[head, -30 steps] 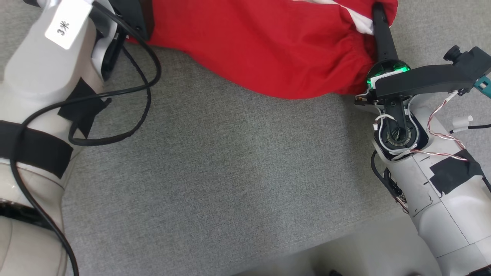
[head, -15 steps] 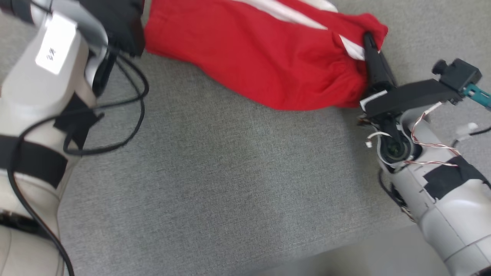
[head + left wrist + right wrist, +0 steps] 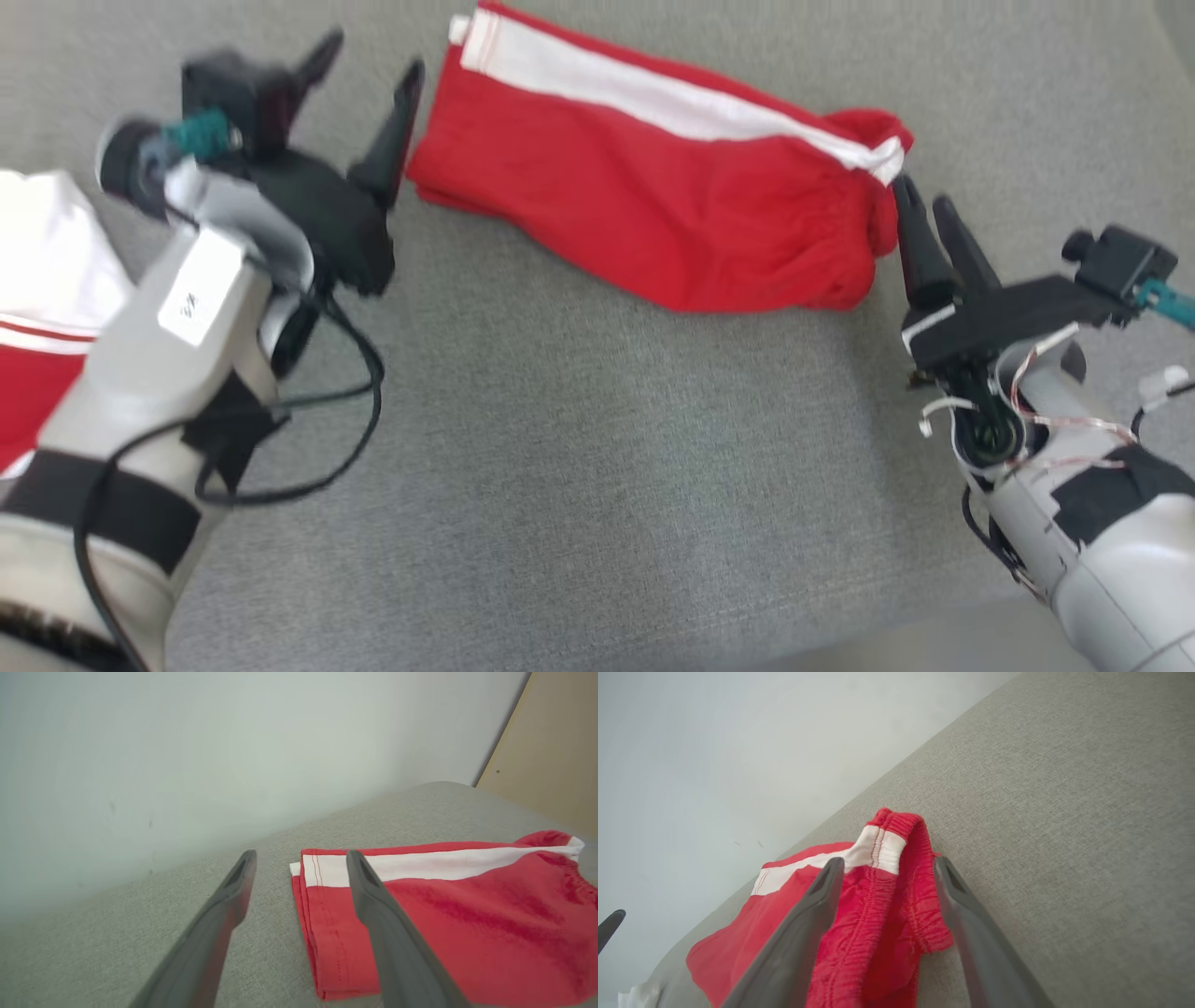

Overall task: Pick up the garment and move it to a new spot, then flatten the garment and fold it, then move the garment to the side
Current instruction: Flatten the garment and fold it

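- Overhead, the head view has the soft, limp red garment [image 3: 653,215] lying folded at upper centre, left gripper [image 3: 373,51] spread just off its hem [image 3: 434,177], right gripper [image 3: 920,191] spread at its waistband [image 3: 873,224].
- Left wrist view adds the hem's stacked layers.
- Right wrist view adds the waistband's bunched elastic, likely the firmest hold.

Grey fabric surface [image 3: 579,485], pale wall [image 3: 187,742], tan panel [image 3: 551,756], white-and-red cloth [image 3: 37,280]

Red garment [image 3: 653,215], white stripe, folded, lying flat on grey surface [image 3: 579,467].
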Available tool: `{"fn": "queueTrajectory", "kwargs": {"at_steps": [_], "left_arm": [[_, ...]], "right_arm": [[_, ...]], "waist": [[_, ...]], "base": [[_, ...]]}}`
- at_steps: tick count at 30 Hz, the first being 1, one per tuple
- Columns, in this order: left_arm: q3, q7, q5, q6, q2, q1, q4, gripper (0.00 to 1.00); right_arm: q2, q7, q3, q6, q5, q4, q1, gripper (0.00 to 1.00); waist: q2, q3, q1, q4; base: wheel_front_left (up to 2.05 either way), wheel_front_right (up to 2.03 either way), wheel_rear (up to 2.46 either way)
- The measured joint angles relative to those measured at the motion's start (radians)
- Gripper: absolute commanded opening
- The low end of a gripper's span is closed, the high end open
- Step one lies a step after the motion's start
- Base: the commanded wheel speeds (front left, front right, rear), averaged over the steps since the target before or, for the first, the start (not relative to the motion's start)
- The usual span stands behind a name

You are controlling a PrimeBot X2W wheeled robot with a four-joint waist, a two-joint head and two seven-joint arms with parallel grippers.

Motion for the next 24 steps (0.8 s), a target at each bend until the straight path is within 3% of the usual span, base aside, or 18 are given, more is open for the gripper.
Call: {"fn": "queueTrajectory", "kwargs": {"at_steps": [15,19,24], "left_arm": [[0.023,-0.001,-0.069,0.0,0.067,0.305,-0.205,1.0],[0.047,-0.001,-0.075,0.007,0.079,0.404,-0.287,1.0],[0.068,-0.001,-0.074,0.061,0.101,0.539,-0.398,1.0]], "right_arm": [[-0.079,-0.001,0.032,0.0,-0.106,-0.034,0.183,1.0],[-0.098,-0.001,0.016,-0.027,-0.158,-0.081,0.245,1.0],[-0.123,-0.002,-0.021,-0.081,-0.215,-0.168,0.331,1.0]], "waist": [[-0.0003,-0.198,-0.0002,0.028],[-0.0003,-0.247,-0.0002,0.037],[-0.0003,-0.301,-0.0003,0.051]], "base": [[0.0,0.0,0.0],[0.0,0.0,0.0],[0.0,0.0,0.0]]}}
